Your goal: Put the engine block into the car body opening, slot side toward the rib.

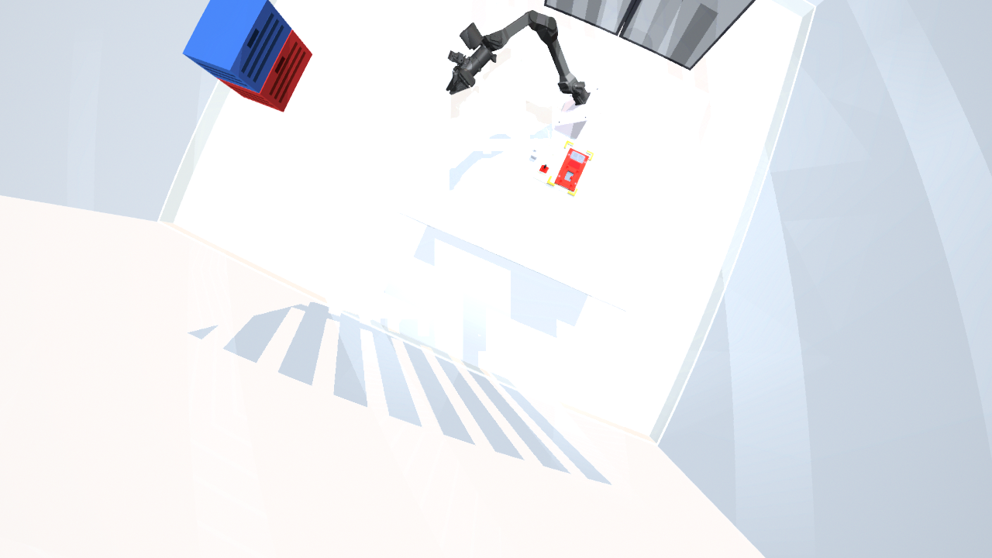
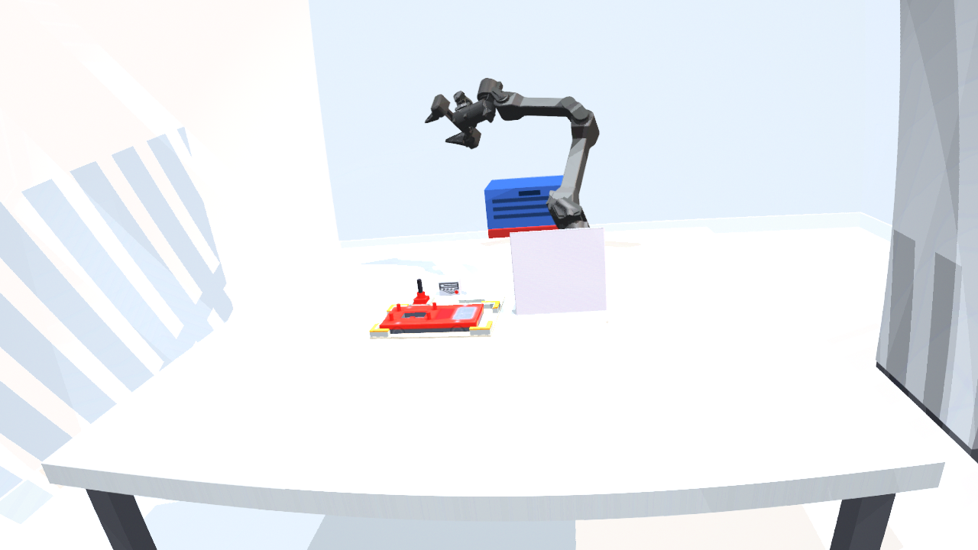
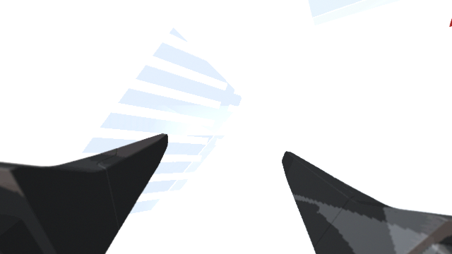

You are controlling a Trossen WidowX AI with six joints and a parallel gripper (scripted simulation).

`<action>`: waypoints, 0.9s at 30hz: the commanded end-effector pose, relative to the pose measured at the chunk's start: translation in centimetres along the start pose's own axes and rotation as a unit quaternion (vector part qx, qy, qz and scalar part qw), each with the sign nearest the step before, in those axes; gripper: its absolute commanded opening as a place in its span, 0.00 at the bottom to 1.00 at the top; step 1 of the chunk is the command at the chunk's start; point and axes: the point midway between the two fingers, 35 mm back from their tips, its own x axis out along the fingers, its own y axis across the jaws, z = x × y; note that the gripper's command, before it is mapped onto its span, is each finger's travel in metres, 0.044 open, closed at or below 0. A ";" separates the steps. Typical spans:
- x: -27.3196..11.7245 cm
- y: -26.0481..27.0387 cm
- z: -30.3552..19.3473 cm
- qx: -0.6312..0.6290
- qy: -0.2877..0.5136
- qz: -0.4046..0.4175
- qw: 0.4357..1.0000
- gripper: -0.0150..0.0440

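The red car body (image 1: 575, 166) (image 2: 443, 315) lies flat between yellow-topped corner holders. Its opening (image 1: 568, 176) (image 2: 414, 315) shows grey from above and dark from the side. What looks like the engine block (image 1: 533, 156) (image 2: 448, 287), a small grey block with dark lines and a red dot, stands on the table beside the car, outside the opening. Its slot side and the rib are too small to tell. My gripper (image 1: 449, 90) (image 2: 437, 131) (image 3: 227, 147) is open and empty, high above the table and well away from both.
A small red part with a black upright stick (image 1: 543, 168) (image 2: 420, 295) stands beside the car. A pale upright panel (image 1: 570, 127) (image 2: 558, 271) stands between the car and the arm's base. A blue crate (image 1: 225, 34) (image 2: 513, 207) sits on a red crate (image 1: 284, 73). A grey cabinet (image 2: 940, 205) stands at the right.
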 end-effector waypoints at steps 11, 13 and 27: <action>1.7 2.3 -9.2 -0.115 0.134 0.006 0.984 1.00; 1.7 2.6 -10.5 -0.137 0.153 0.008 0.979 1.00; 1.1 4.0 -19.1 -0.292 0.277 0.039 0.915 1.00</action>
